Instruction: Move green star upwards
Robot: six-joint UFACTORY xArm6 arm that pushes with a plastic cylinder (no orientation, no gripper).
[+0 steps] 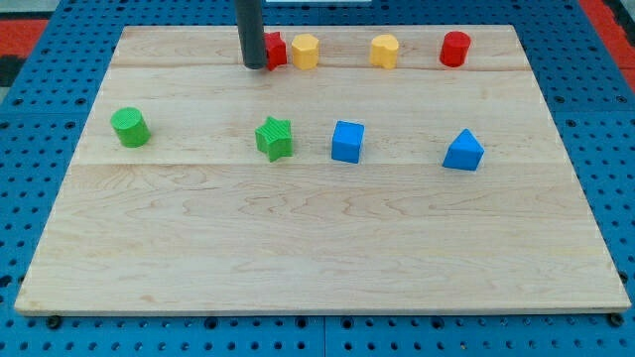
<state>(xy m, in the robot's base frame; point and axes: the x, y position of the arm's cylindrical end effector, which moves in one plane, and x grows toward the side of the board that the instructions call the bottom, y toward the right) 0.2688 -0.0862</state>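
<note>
The green star (275,138) lies on the wooden board (317,248), a little left of the middle. My tip (254,65) stands near the view's top, well above the star and slightly to its left. The tip touches or nearly touches the left side of a red block (275,50), whose shape is partly hidden by the rod.
A green cylinder (130,127) sits at the left. A blue cube (347,141) sits just right of the star, a blue triangular block (463,151) further right. Along the top stand a yellow block (306,51), another yellow block (384,51) and a red cylinder (454,49).
</note>
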